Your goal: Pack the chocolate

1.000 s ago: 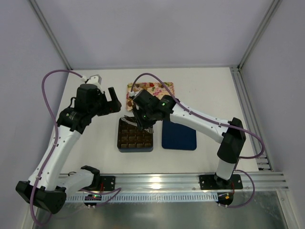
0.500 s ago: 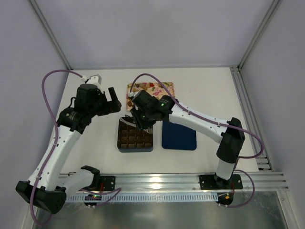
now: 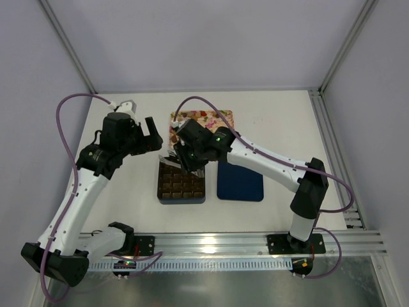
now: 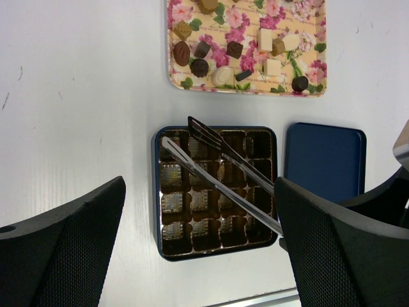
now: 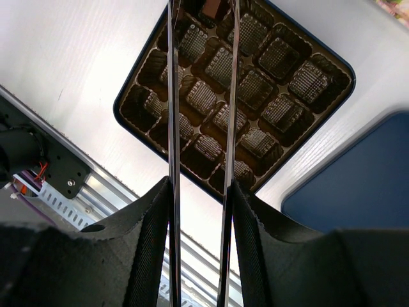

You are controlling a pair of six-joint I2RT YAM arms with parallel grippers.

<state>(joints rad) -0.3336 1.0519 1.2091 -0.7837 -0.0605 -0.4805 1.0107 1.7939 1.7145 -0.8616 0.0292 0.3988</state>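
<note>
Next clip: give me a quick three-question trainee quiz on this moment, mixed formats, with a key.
1. True or false: the navy lid lies flat on the table beside the box, not on top of it.
2. What is the right gripper clamping? A) tongs B) a single bonbon C) the lid
3. Fill in: the chocolate sits on a ____-patterned tray beyond the box.

Key: 1 true; 2 A; 3 floral.
</note>
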